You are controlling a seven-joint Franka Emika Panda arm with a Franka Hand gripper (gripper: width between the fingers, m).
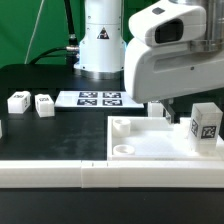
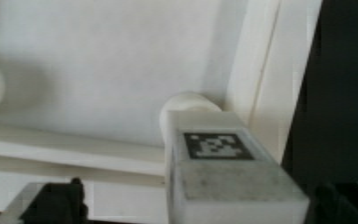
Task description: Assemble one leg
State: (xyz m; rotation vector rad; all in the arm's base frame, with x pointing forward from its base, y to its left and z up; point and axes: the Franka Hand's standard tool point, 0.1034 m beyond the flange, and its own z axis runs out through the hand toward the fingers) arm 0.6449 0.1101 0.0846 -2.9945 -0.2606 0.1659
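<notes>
A leg (image 1: 205, 125), a small white post with a black-and-white marker, stands upright on the right part of the large white panel (image 1: 140, 150). In the wrist view the leg (image 2: 220, 165) lies between my two dark fingers (image 2: 51, 205), with a gap on each side, and its far end meets a round corner socket (image 2: 190, 103). My gripper (image 1: 165, 110) is open and empty, hanging low over the panel at the leg; it also shows in the wrist view (image 2: 194, 205). Two more legs (image 1: 18, 101) (image 1: 44, 104) lie on the black table at the exterior view's left.
The marker board (image 1: 98, 98) lies flat behind the panel, in front of the robot base (image 1: 100, 45). The panel has a raised rim and another round socket (image 1: 122, 150) near its front left corner. A white bar (image 1: 50, 172) runs along the front.
</notes>
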